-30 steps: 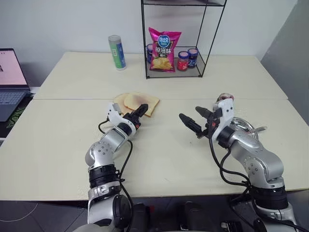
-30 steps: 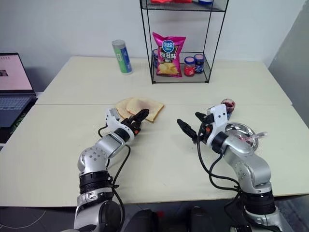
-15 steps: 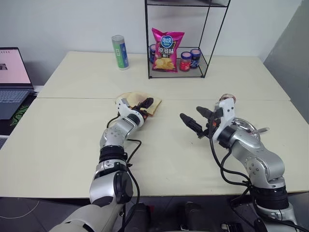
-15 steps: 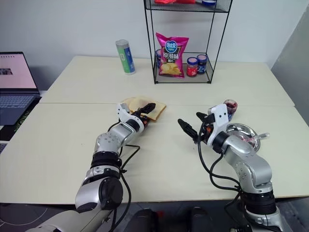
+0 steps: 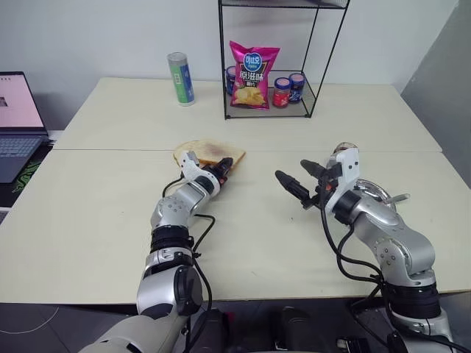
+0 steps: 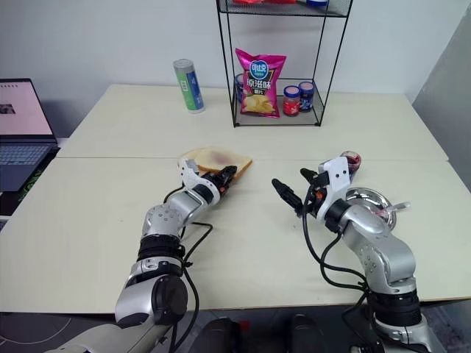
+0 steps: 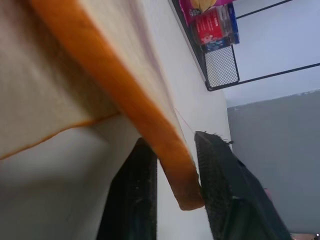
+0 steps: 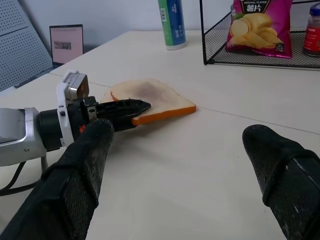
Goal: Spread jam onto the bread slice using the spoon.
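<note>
left wrist view: left gripper (image 7: 172,175) pinches the crusted edge of the bread slice (image 5: 213,153) at mid desk (image 5: 96,213); right gripper (image 5: 304,182) hangs beside, fingers wide apart, holding nothing

We see the left gripper's two black fingers (image 7: 220,190) rising from the bottom of the frame, closed on the tan crust edge of a bread slice (image 7: 75,65); the crust corner sits pinched between them at lower centre. The slice runs from there to the upper left, its pale face turned toward the upper right. Beyond it lies the pale table (image 7: 190,95). At the upper right, a black wire rack (image 7: 222,67) holds a blue-lidded jar (image 7: 212,25) with a red label.
</note>
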